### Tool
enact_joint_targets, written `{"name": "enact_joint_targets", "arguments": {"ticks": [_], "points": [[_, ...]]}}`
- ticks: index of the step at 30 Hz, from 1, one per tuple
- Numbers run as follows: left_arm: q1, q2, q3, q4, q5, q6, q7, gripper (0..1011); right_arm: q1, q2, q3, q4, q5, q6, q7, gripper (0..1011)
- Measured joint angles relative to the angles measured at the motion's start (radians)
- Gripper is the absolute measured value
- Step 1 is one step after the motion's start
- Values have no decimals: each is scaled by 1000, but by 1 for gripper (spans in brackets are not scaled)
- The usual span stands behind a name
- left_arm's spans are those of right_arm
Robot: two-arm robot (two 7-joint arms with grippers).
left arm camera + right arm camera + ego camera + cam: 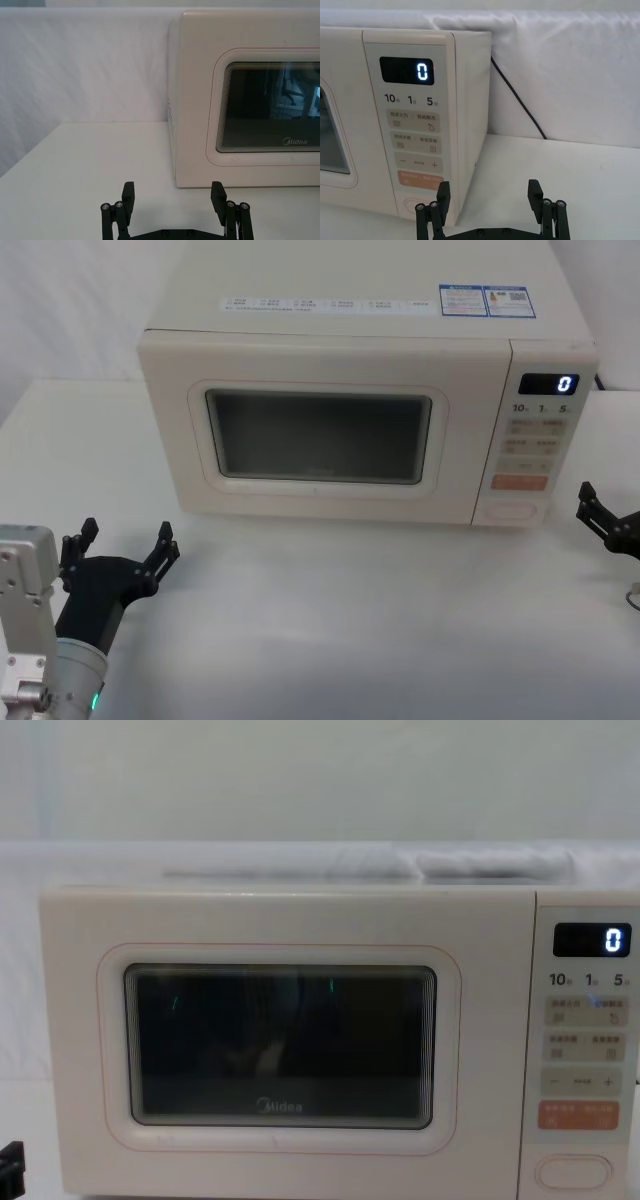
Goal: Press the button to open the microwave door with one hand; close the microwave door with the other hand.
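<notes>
We see one cream microwave [340,410] toward the bench's [330,620] back edge. Its door [280,1050] is shut, a dark window ringed by a thin pink line. One wide cream button [573,1172] sits at the control panel's bottom, under one orange key [578,1116]. Our left pincer [118,552] gapes empty near the front left corner; our right pincer [489,196] spreads empty by the right edge.

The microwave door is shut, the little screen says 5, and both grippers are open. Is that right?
Not quite. The screen says 0, as the right wrist view shows. The microwave door is shut, and the left gripper and right gripper are both open.
</notes>
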Motion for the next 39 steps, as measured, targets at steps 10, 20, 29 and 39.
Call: {"name": "enact_joint_targets", "arguments": {"ticks": [10, 20, 29, 39], "points": [[0, 0, 0, 0, 0, 0, 0, 1001, 0, 0, 0, 0, 0, 0, 0, 1002], [0, 0, 0, 0, 0, 0, 0, 1001, 0, 0, 0, 0, 0, 0, 0, 1002], [0, 0, 0, 0, 0, 0, 0, 1001, 0, 0, 0, 0, 0, 0, 0, 1002], [0, 0, 0, 0, 0, 0, 0, 1001, 0, 0, 0, 0, 0, 0, 0, 1002]]}}
